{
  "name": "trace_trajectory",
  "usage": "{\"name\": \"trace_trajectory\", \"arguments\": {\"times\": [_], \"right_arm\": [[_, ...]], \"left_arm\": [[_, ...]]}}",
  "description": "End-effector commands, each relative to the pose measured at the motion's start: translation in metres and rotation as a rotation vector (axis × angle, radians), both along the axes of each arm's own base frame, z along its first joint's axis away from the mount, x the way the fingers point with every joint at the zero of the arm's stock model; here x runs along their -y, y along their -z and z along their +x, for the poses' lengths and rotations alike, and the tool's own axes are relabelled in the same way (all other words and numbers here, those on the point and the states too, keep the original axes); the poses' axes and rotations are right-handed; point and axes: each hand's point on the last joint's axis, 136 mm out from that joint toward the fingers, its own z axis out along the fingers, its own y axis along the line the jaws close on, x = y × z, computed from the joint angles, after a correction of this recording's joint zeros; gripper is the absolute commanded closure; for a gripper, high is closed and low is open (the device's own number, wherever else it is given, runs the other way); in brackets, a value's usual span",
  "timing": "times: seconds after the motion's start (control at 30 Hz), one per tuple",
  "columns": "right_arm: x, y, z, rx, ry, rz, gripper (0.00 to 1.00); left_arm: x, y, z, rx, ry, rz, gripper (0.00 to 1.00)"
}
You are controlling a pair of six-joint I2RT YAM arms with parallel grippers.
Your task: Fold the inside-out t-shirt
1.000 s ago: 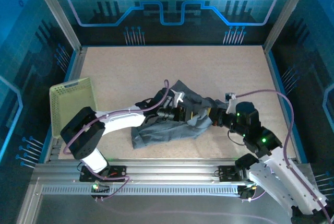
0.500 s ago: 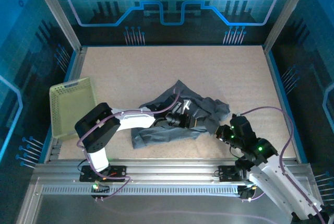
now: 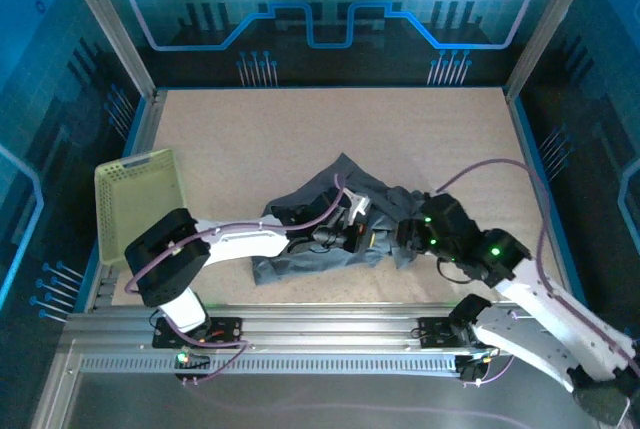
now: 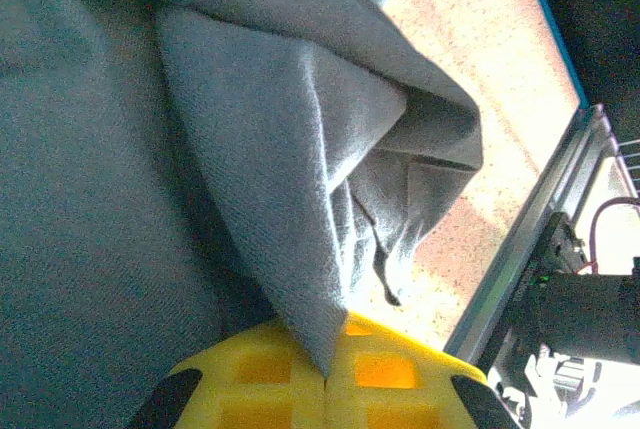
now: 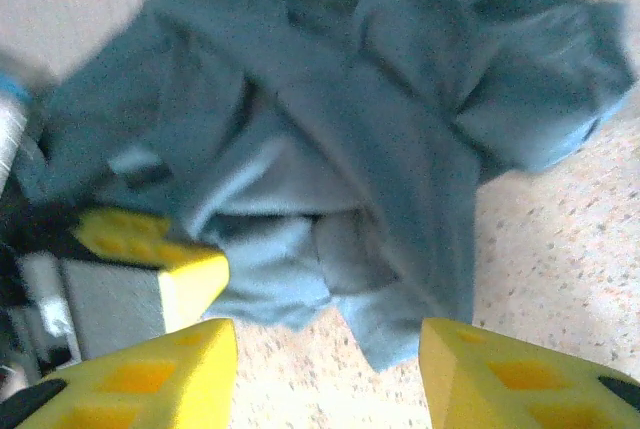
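Closely, the left end effector (image 4: 326, 381) pinches a t-shirt (image 4: 100, 199) fold; the right end effector (image 5: 325, 354) gapes at its edge. Overhead adds the speckled surface (image 3: 400, 139) and blue-lit walls (image 3: 330, 9).

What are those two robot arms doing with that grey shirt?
They are trying to fold the grey t-shirt, which lies crumpled on the table. The left gripper is shut, pinching a fold of the cloth. The right gripper hovers at the shirt's edge, jaws open, holding nothing. No neat fold yet.
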Motion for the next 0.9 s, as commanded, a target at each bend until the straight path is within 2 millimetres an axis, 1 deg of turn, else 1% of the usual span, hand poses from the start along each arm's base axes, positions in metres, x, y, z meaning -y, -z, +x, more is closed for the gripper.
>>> {"name": "trace_trajectory", "arguments": {"times": [0.0, 0.07, 0.17, 0.33, 0.53, 0.6, 0.63, 0.73, 0.8, 0.87], "right_arm": [[-0.013, 0.038, -0.006, -0.084, -0.078, -0.109, 0.49], [-0.020, 0.051, -0.003, -0.095, -0.088, -0.130, 0.49], [-0.022, 0.060, 0.005, -0.079, -0.091, -0.170, 0.47], [-0.028, 0.073, 0.017, -0.078, -0.105, -0.221, 0.48], [-0.016, 0.080, 0.028, -0.062, -0.058, -0.342, 0.52], [-0.014, 0.080, 0.030, -0.061, -0.046, -0.355, 0.57], [-0.014, 0.078, 0.030, -0.055, -0.043, -0.353, 0.61], [-0.008, 0.074, 0.029, -0.050, -0.032, -0.368, 0.75], [-0.004, 0.071, 0.027, -0.053, -0.027, -0.383, 0.86], [0.001, 0.064, 0.025, -0.049, -0.018, -0.391, 0.97]], "left_arm": [[-0.001, -0.013, 0.002, 0.076, 0.004, -0.036, 1.00], [-0.002, -0.011, 0.001, 0.072, 0.008, -0.027, 1.00], [-0.005, -0.010, 0.000, 0.069, 0.006, -0.023, 1.00], [-0.005, -0.011, -0.001, 0.070, 0.006, -0.027, 1.00], [-0.006, -0.014, -0.002, 0.076, 0.010, -0.038, 1.00], [-0.007, -0.013, -0.002, 0.079, 0.012, -0.032, 1.00], [-0.008, -0.011, -0.002, 0.081, 0.008, -0.023, 1.00], [-0.012, -0.009, -0.002, 0.087, 0.003, -0.006, 1.00], [-0.015, -0.009, -0.001, 0.092, -0.006, -0.002, 1.00], [-0.019, -0.007, 0.001, 0.087, -0.016, -0.013, 1.00]]}}
